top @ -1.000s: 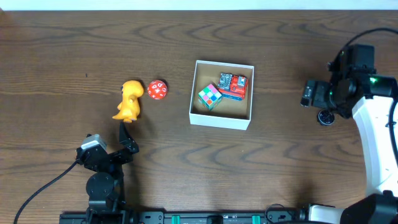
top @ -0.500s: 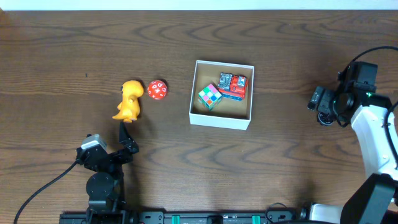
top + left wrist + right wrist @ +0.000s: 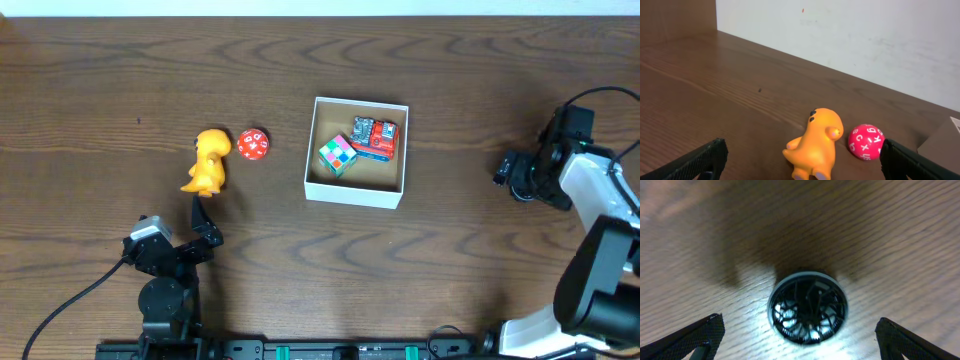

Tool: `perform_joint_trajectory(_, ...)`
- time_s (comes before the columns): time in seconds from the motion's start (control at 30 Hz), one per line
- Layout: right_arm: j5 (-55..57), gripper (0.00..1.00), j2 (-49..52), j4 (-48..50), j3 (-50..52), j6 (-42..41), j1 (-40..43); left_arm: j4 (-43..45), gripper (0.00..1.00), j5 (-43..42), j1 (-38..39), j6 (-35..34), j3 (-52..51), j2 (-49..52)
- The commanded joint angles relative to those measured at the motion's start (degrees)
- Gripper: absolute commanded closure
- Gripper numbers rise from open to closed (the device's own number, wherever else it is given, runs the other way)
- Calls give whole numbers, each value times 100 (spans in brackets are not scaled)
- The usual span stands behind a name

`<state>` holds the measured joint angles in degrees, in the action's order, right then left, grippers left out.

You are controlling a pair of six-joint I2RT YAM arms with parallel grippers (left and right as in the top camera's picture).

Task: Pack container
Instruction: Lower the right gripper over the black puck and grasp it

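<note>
Right gripper [image 3: 799, 325] is hovering spread wide over a black ribbed disc [image 3: 807, 307]; left gripper [image 3: 207, 225] is gaping toward the orange dinosaur [image 3: 815, 145]; the container [image 3: 355, 195] is holding 2 toys [image 3: 338, 155].

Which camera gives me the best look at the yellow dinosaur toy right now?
Left wrist: the yellow dinosaur toy sits large in the foreground, seen from the side, next to the red ball. The overhead view shows it small and only from above. The right wrist view doesn't show it at all.
</note>
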<state>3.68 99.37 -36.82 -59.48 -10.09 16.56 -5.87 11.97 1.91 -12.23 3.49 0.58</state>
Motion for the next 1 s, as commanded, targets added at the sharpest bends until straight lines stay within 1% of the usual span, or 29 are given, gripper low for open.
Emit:
perform_joint_trajectory(0.0, 66, 1, 306, 96, 39, -59, 42, -66, 2, 0, -28, -37, -166, -35)
perform_joint_trajectory(0.13, 63, 1, 522, 219, 39, -59, 42, -66, 2, 0, -28, -37, -166, -35)
perform_joint_trajectory(0.17, 63, 4, 549, 243, 39, -57, 42, -66, 2, 0, -28, -37, -166, -35)
perform_joint_trajectory(0.3, 59, 24, 542, 260, 33, -59, 42, -66, 2, 0, -28, -37, -166, -35)
perform_joint_trajectory(0.37, 59, 37, 529, 251, 24, -59, 39, -66, 2, 0, -28, -37, -166, -35)
perform_joint_trajectory(0.4, 59, 40, 516, 249, 24, -59, 39, -66, 2, 0, -28, -37, -166, -35)
perform_joint_trajectory(0.73, -63, 55, 15, 223, -13, -59, 4, -66, 2, 0, -28, -37, -166, -35)
perform_joint_trajectory(0.87, -350, 58, -437, 249, -15, -59, -101, -66, 2, 0, -28, -37, -166, -35)
perform_joint_trajectory(0.97, -730, 63, -822, 293, -26, -59, -273, -66, 2, 0, -28, -37, -166, -35)
